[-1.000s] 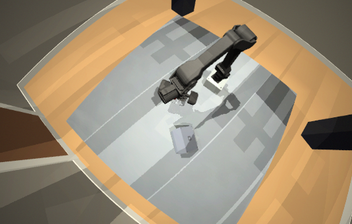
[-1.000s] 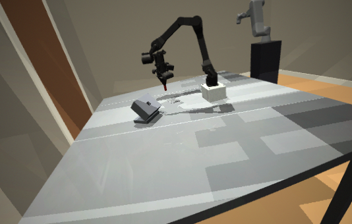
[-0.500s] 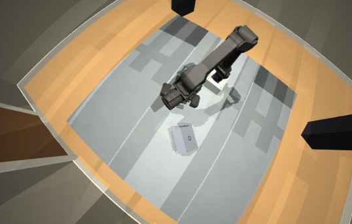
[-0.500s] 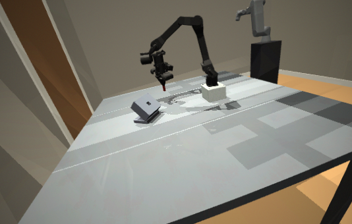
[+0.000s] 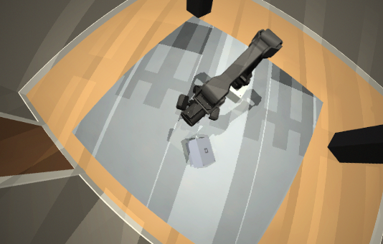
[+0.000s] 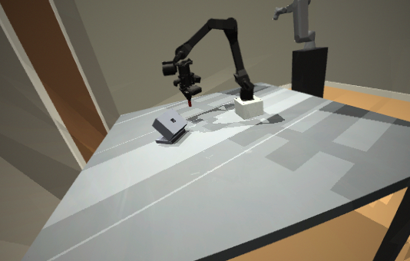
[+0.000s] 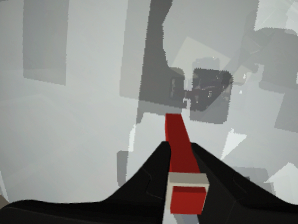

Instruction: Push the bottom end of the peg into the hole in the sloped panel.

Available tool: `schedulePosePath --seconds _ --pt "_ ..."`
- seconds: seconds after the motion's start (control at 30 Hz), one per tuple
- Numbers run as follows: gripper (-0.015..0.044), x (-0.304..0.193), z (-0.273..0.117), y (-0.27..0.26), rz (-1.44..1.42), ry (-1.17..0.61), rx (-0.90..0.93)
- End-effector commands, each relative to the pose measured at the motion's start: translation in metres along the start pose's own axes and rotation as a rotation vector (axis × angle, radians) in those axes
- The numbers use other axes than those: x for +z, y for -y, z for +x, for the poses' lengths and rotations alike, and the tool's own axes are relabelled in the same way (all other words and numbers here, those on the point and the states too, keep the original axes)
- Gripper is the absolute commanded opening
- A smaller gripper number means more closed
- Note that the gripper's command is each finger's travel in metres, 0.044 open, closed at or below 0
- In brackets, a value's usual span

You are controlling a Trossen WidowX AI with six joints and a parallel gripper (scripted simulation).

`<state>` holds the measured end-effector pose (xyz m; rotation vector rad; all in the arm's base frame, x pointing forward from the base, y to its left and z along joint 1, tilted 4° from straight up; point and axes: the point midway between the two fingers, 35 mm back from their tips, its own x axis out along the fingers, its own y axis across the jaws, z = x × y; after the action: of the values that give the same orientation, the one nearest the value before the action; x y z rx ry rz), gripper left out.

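A red peg (image 6: pixel 190 104) (image 7: pixel 177 132) with flat sides and a pale band near its top is held in my gripper (image 6: pixel 189 99) (image 7: pixel 177 148). My gripper is shut on the peg. In the exterior view the peg points nearly straight down and hangs above the table. In the top view the arm hides it. The grey-lilac sloped panel block (image 5: pixel 196 153) (image 6: pixel 166 125) stands on the table, with one small rectangular hole (image 5: pixel 206 150) (image 6: pixel 173 120) in its face. The peg is apart from the panel, higher up and nearer the arm's base. The panel does not show in the wrist view.
The arm's white base block (image 5: pixel 237 94) (image 6: pixel 249 108) stands on the grey patterned table (image 5: pixel 136 143) (image 6: pixel 146 192). The arm (image 5: pixel 238 66) (image 6: pixel 203 31) arches high from it. A grey robot arm on a black pedestal (image 6: pixel 309 69) stands beyond the table.
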<state>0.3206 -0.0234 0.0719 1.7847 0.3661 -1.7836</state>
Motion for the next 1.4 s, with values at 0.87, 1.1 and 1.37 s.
schedulePosePath --seconds 0.87,1.1,1.37 --pt "0.0000 -0.026 -0.014 0.022 -0.077 -0.018 0.106" --pt "0.0000 -0.032 -0.018 0.028 -0.095 -0.025 0.130" --pt "0.0000 -0.039 -0.022 0.035 -0.116 -0.033 0.157"
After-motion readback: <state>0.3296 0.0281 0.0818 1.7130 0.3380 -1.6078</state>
